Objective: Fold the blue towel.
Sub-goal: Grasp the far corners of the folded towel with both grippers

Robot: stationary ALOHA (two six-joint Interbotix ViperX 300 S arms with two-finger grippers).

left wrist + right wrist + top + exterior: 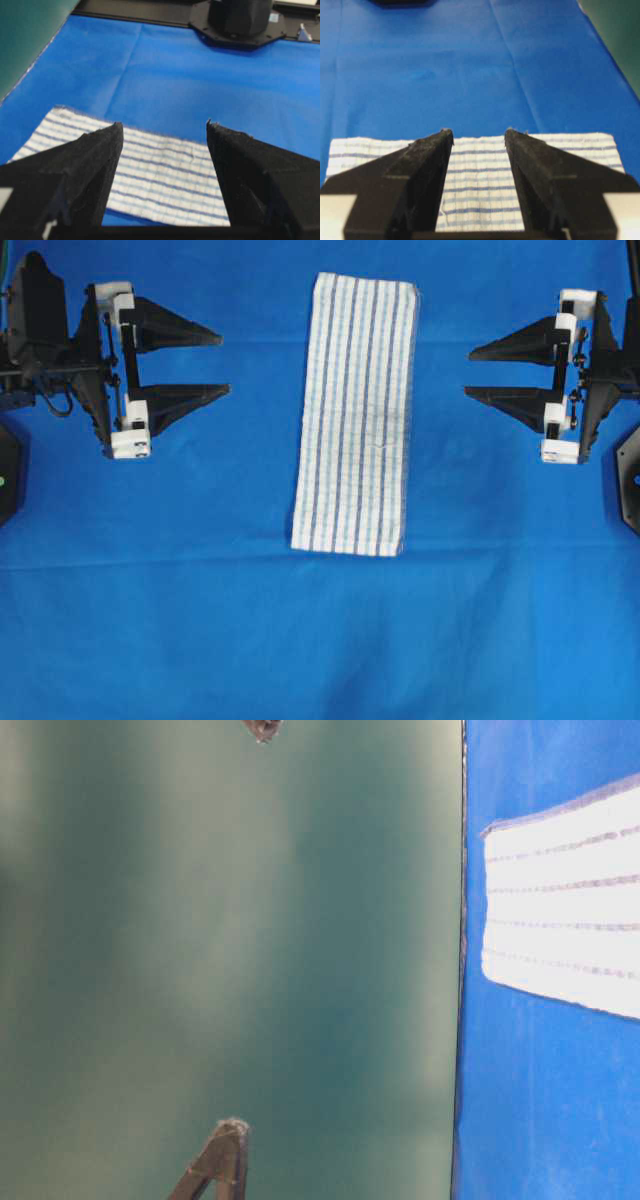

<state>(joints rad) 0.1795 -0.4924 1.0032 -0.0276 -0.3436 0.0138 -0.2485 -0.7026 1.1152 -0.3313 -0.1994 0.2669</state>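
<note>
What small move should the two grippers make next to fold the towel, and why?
Probably both should advance inward and lower toward the blue towel. It lies flat, long and untouched, while the left gripper and the right gripper stand open and empty on either side.

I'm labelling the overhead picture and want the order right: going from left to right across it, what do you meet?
Left gripper, jaws open → striped towel lying flat on the blue cloth → right gripper, jaws open.
</note>
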